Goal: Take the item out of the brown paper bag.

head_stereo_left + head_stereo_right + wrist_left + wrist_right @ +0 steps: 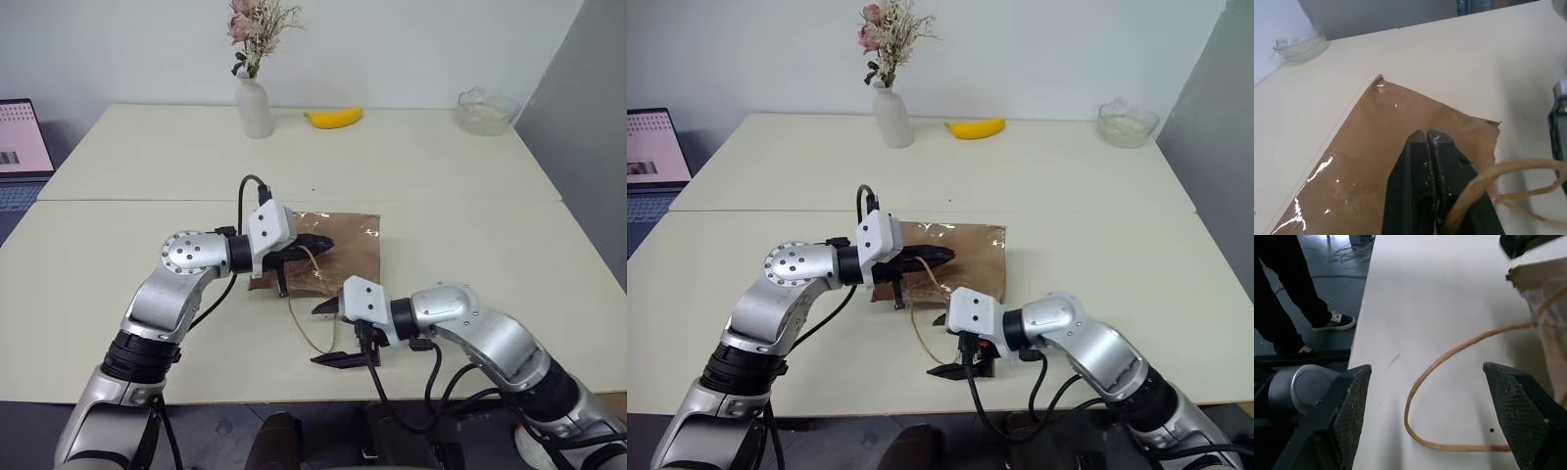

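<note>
Early stage: left gripper (pixel 315 242) clamped on a handle over the brown paper bag (pixel 348 250), right gripper (pixel 338 333) gaping empty beside it, item unseen, extraction pending.

Office or lab: pale tables (pixel 147 284), laptop (pixel 22 147), floor cables (pixel 1352 249)

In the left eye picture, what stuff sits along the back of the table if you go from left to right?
Laptop → white vase with dried flowers → banana → glass bowl.
</note>
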Robot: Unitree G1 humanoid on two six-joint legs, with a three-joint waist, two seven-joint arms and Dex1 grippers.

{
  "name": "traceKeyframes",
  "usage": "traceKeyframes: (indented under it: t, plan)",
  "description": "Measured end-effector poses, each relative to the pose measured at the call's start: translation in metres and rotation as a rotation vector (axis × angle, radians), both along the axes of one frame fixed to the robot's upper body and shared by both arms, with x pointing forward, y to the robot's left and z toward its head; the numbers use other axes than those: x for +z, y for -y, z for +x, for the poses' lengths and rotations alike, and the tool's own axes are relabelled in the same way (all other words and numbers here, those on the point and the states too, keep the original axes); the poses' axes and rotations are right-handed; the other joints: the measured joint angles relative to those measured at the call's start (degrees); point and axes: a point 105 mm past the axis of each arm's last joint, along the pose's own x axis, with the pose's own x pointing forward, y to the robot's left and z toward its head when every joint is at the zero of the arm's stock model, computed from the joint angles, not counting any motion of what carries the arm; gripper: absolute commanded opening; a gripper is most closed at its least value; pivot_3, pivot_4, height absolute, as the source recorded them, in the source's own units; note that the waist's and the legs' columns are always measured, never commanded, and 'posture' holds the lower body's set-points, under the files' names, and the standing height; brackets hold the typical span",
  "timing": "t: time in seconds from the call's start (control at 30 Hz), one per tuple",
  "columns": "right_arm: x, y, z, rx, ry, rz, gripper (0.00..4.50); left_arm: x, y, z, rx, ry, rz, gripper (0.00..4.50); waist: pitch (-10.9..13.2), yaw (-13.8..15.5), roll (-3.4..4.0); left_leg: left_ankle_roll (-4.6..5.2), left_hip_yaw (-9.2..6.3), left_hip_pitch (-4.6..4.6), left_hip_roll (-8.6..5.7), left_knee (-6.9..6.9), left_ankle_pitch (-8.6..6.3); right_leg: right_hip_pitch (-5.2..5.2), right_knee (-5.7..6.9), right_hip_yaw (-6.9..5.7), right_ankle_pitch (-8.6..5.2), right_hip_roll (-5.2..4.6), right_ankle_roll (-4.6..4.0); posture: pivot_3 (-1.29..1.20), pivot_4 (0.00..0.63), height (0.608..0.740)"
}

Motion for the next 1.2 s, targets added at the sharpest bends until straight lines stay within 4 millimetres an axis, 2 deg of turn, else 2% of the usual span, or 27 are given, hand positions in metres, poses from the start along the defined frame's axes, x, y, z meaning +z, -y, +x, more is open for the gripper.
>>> traceKeyframes:
  t: [0.03, 0.13, 0.27, 0.43, 0.7, 0.93, 1.2]
  plan:
    - [-0.006, -0.003, 0.000, -0.006, -0.017, -0.007, 3.85, 0.001, 0.001, 0.001, 0.001, 0.005, -0.001, 0.04, 0.0, 0.0, 0.00, 0.00, 0.00, 0.00, 0.00, 0.00, 0.00, 0.00, 0.00, 0.01, 0.00, 0.00, 0.00, 0.00, 0.150, 0.740]
    - [-0.019, -0.004, -0.001, -0.039, -0.064, -0.021, 3.29, 0.003, 0.001, 0.003, 0.004, 0.011, -0.002, 0.00, 0.0, 0.0, 0.00, 0.00, 0.01, 0.01, 0.00, 0.00, 0.00, 0.00, 0.01, 0.01, 0.00, 0.00, 0.00, 0.00, 0.150, 0.740]
    - [-0.028, -0.002, 0.001, -0.096, -0.090, -0.031, 1.90, 0.004, 0.001, 0.006, 0.010, 0.019, -0.005, 0.00, 0.0, 0.0, 0.00, 0.00, 0.00, 0.01, 0.02, 0.01, 0.00, -0.01, 0.05, 0.01, 0.00, -0.02, 0.00, 0.00, 0.150, 0.740]
    - [-0.033, 0.001, 0.006, -0.156, -0.066, -0.048, 0.05, 0.015, 0.006, 0.013, 0.032, 0.059, -0.037, 0.00, 0.0, 0.0, -0.01, 0.00, -0.02, 0.03, 0.01, 0.02, 0.00, 0.00, 0.10, -0.01, 0.00, -0.01, 0.00, 0.00, 0.150, 0.740]
    - [-0.042, 0.005, 0.013, -0.195, 0.034, -0.089, 0.02, 0.034, 0.007, 0.029, 0.114, -0.024, -0.154, 0.00, 0.0, -0.1, -0.03, 0.00, -0.03, 0.03, 0.00, 0.03, 0.00, 0.01, 0.11, -0.01, 0.00, 0.00, 0.01, 0.00, 0.150, 0.740]
    - [-0.046, 0.007, 0.016, -0.151, 0.211, -0.137, 0.02, 0.076, 0.006, 0.060, 0.226, -0.070, -0.312, 0.00, -0.1, -0.1, -0.08, -0.06, -0.03, 0.12, -0.11, 0.07, 0.05, 0.08, 0.14, 0.00, 0.06, 0.02, 0.11, 0.00, 0.150, 0.740]
    - [-0.045, 0.009, 0.017, -0.144, 0.253, -0.144, 0.02, 0.083, -0.007, 0.077, 0.307, -0.054, -0.374, 0.00, -0.1, 0.0, -0.08, -0.13, -0.02, 0.08, -0.10, 0.07, 0.09, 0.07, 0.11, 0.02, 0.07, -0.02, 0.13, 0.00, 0.150, 0.740]
